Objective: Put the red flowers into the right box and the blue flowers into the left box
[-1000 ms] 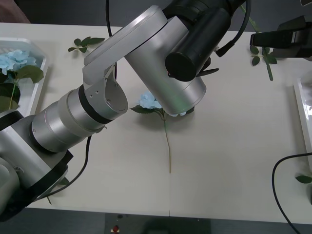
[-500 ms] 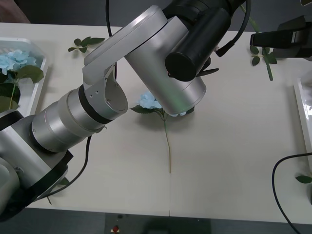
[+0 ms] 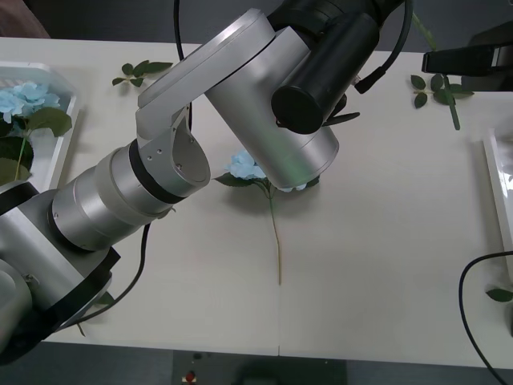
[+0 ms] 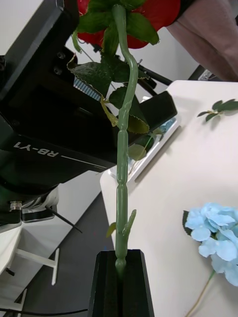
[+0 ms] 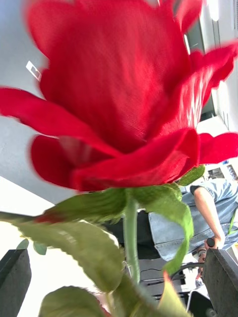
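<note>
1. Since half a second earlier, the right gripper is showing a little higher and farther right at the far right of the table. The blue flower on the table and the left arm are lying as they were.
2. Nearest the robot, one blue flower is lying loose mid-table, its stem pointing back toward the robot and its head partly under the left arm, so it is still waiting to be moved.
3. At the left edge, the left box is already holding at least one pale blue cluster with its leaves, so that half of the job is under way but not finished.
4. At the right edge, the right box is showing just its rim, and what it is holding cannot be told.
5. Farther off, the right gripper is clamping the lower stem of a red flower, fingers closed tight on it and the bloom lifted clear of the table.
6. Farthest, the left gripper is standing wide open, grasping nothing, its fingers flanking the stem just under the red bloom.
7. Judging by this, the rose is seemingly mid-handover and still needing to go into the right box.
</note>
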